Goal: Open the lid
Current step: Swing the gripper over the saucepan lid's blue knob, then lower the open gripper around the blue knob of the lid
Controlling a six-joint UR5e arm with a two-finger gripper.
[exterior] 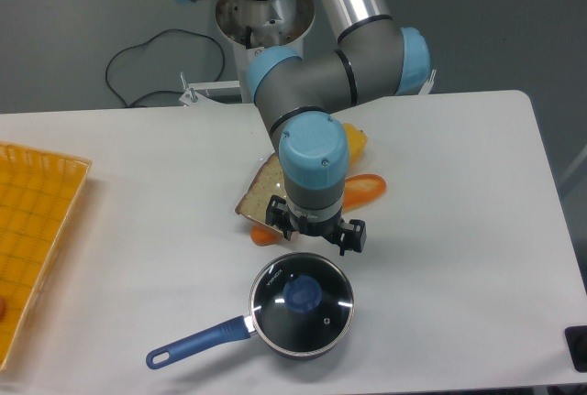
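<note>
The round clear glass lid (303,304) with a metal rim and a blue centre knob sits closed on a dark saucepan (295,351) near the table's front edge. The pan's long blue handle (194,343) points to the front left. My gripper (315,240) hangs just behind and above the lid, pointing down, apart from the knob. Its fingers show below the wrist, spread wide apart, so it is open. It holds nothing that I can see.
A slice of bread (261,191) and orange food pieces (362,189) lie on the table behind the gripper. A yellow tray (37,230) stands at the left edge. The robot base and a black cable (147,56) are at the back.
</note>
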